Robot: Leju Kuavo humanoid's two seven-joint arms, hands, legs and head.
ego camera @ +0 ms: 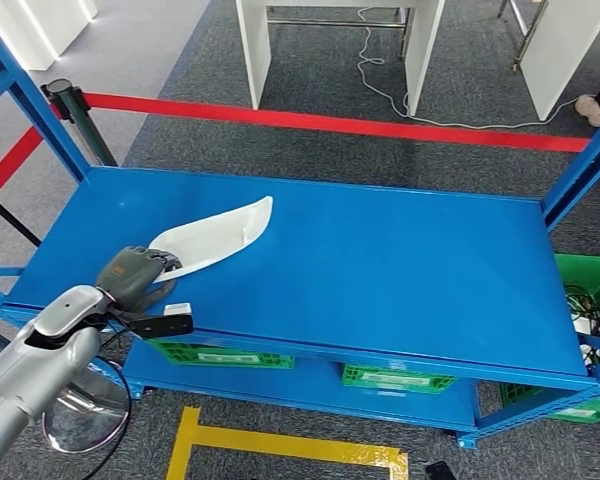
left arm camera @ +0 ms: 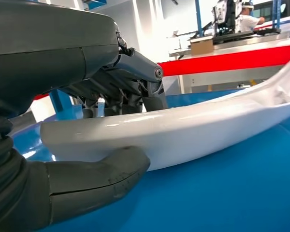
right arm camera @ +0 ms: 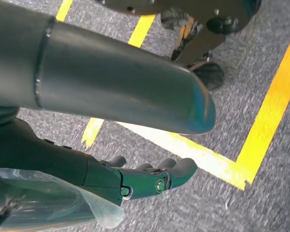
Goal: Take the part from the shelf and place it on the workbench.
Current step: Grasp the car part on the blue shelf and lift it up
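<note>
At the left of the head view, the left hand [ego camera: 133, 272] has closed on the near-left end of the white part [ego camera: 220, 236], a long curved plastic piece that lies flat on the blue shelf [ego camera: 403, 270], reaching from the hand out toward the far right. The left wrist view shows the hold plainly: the thumb [left arm camera: 99, 176] is tucked under the part's edge and the dark fingers [left arm camera: 129, 92] are folded over its top, so the part is pinched between them (though its body looks to rest on the shelf, not yet lifted). So the grasp seems made, and the rest is left: raising the part, carrying it off the shelf, and setting it on the counter, which I cannot pick out with certainty here. The right hand [right arm camera: 151, 176] hangs over grey carpet with yellow floor tape [right arm camera: 267, 116], fingers loosely extended and holding nothing.
</note>
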